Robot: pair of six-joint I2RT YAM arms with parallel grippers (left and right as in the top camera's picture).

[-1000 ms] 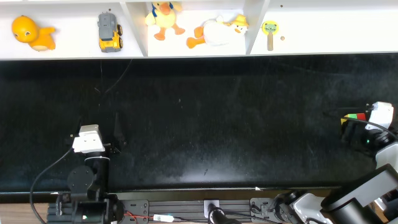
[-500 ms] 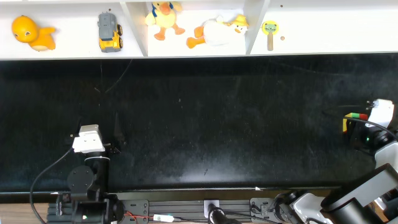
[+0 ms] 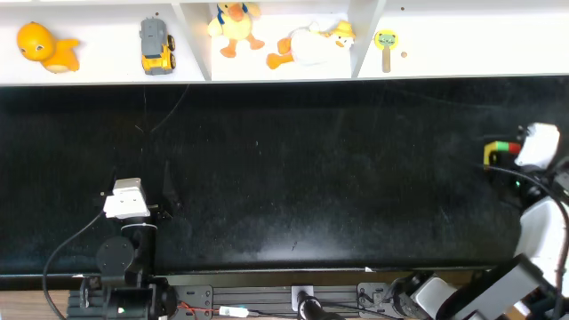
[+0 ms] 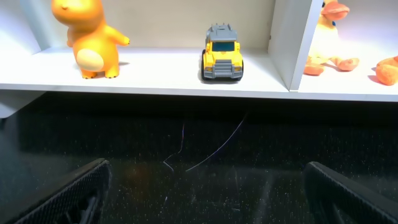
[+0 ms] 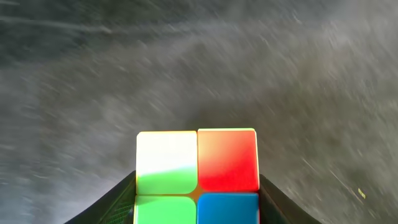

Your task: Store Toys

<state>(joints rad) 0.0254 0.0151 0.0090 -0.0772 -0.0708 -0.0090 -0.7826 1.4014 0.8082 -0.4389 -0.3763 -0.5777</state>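
Right gripper: fingers closed against two opposite sides of the puzzle cube, gripping it.
Puzzle cube: at the table's far-right edge, over the black tabletop, well apart from the shelf (whether it touches the surface, I cannot tell).
Cube face: pale green, red, green and blue squares.
Left gripper: fingers spread wide with nothing between them, near the table's near-left corner, facing the shelf.
Shelf: white, along the far edge, split into compartments.
Left compartment: orange dinosaur-like figure and yellow toy truck.
Middle compartment: two plush ducks, one lying on its side.
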